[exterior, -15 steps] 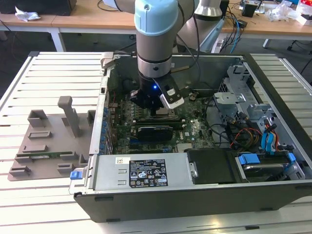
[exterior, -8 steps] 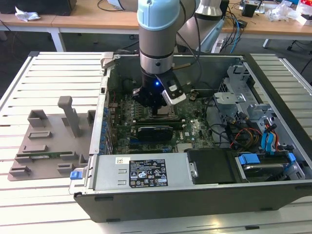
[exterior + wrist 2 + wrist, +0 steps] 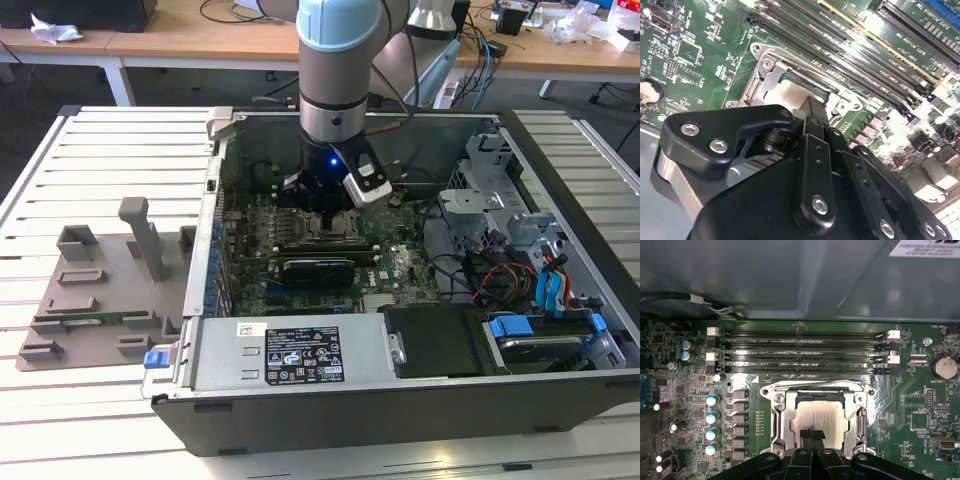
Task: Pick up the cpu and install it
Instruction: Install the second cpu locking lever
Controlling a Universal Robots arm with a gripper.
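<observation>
gripper [image 3: 812,436] over cpu [image 3: 822,417] | cpu apparently seated in socket [image 3: 777,415]

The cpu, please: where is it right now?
In both wrist views the cpu lies in the socket on the motherboard, beside the memory slots, under the gripper.

Inside the open computer case [image 3: 560,240]: motherboard [image 3: 300,250] on the floor, socket [image 3: 817,415] on the motherboard, cpu [image 3: 822,420] in the socket, memory slots [image 3: 800,350] just beside the socket, gripper [image 3: 812,436] directly over the cpu. Outside the case, toward the exterior view's left: tray [image 3: 60,320] on the slatted table [image 3: 40,180].
</observation>
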